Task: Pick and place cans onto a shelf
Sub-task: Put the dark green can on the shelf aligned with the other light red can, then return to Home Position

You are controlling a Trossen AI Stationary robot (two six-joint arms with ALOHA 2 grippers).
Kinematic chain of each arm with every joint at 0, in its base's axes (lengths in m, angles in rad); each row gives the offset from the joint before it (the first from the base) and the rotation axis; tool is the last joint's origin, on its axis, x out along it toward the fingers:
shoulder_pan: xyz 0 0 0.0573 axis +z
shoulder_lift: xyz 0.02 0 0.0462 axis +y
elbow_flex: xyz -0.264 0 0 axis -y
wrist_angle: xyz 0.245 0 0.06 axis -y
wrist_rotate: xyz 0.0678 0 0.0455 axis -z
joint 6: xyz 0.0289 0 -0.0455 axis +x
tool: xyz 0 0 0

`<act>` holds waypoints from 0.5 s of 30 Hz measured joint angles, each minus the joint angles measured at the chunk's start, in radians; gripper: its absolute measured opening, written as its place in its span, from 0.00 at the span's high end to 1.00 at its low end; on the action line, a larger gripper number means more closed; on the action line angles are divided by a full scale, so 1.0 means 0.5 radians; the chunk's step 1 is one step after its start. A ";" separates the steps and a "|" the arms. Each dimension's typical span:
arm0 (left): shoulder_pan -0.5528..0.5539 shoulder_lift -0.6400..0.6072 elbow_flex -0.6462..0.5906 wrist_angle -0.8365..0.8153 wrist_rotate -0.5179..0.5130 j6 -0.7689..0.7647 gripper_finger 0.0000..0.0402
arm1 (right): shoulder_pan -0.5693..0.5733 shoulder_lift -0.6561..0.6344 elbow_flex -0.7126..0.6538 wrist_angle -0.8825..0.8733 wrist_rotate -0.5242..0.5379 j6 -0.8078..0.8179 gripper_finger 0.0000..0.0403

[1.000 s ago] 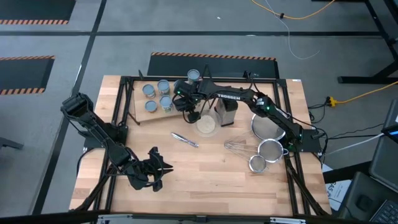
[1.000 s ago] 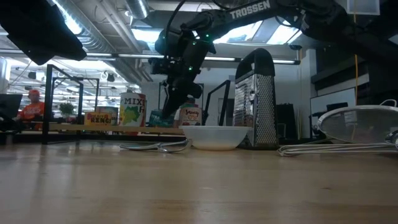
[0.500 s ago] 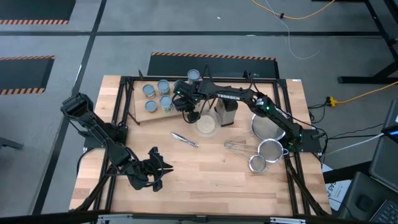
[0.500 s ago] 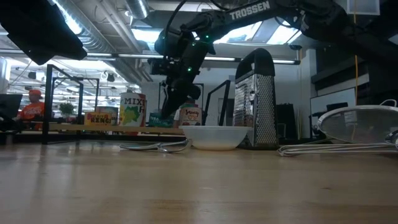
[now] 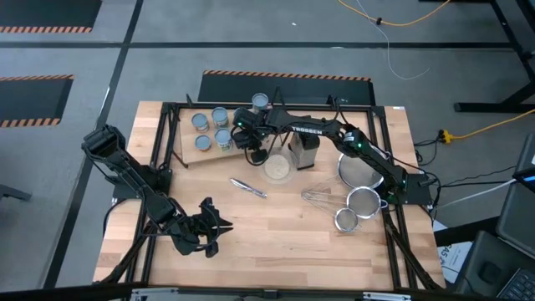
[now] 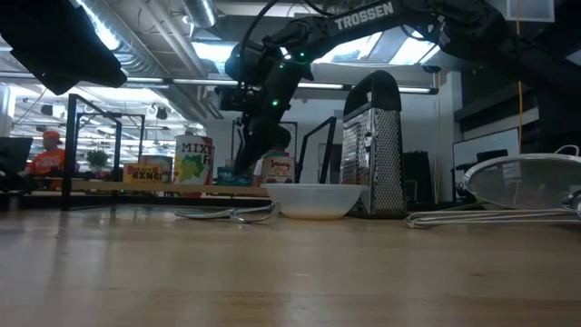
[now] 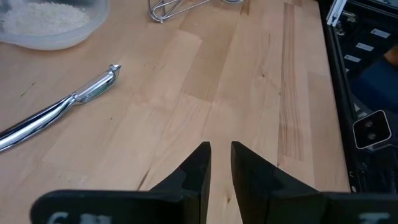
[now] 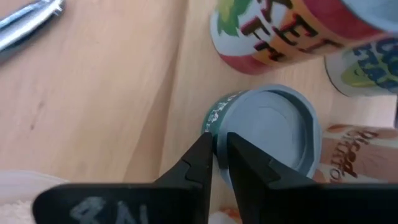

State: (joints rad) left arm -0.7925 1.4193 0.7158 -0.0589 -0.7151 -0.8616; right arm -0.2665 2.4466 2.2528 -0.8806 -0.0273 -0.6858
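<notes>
Several cans with blue-grey tops [image 5: 220,115] stand upright on the pale wooden shelf [image 5: 185,134] at the table's far left. One more can [image 5: 260,101] stands farther back. My right gripper [image 5: 251,149] reaches over the shelf's right end. In its wrist view [image 8: 219,155] the slightly open fingers point down at the side of a green-labelled can [image 8: 273,134], which stands by a red-labelled can [image 8: 280,31]. My left gripper [image 5: 209,230] is slightly open and empty, low over the table's near left [image 7: 221,155]. My right gripper's slightly open fingertips [image 8: 205,152] come slanting from above at the green-labelled can's side just below its rim [image 8: 214,121]. I cannot tell whether they touch it. The can stands upright on the shelf.
A whitish bowl [image 5: 277,169] and a metal grater [image 5: 305,150] stand just right of my right gripper. A peeler [image 5: 248,188] lies near the middle, a whisk [image 5: 322,195] and round strainers [image 5: 364,202] toward the right. A person [image 6: 44,154] shows far behind.
</notes>
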 joint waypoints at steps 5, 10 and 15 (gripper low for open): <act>0.000 0.000 0.000 0.000 -0.001 0.000 0.86 | 0.000 0.000 0.021 -0.024 0.066 0.000 0.87; 0.000 0.000 0.000 0.001 -0.001 -0.001 0.86 | 0.000 0.000 0.085 -0.055 0.067 0.000 0.86; 0.000 0.000 0.000 0.001 -0.001 -0.001 0.86 | 0.014 -0.001 0.209 -0.195 0.056 0.000 0.86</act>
State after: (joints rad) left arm -0.7925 1.4193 0.7158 -0.0586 -0.7155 -0.8619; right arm -0.2592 2.4459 2.3573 -0.9782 0.0006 -0.6857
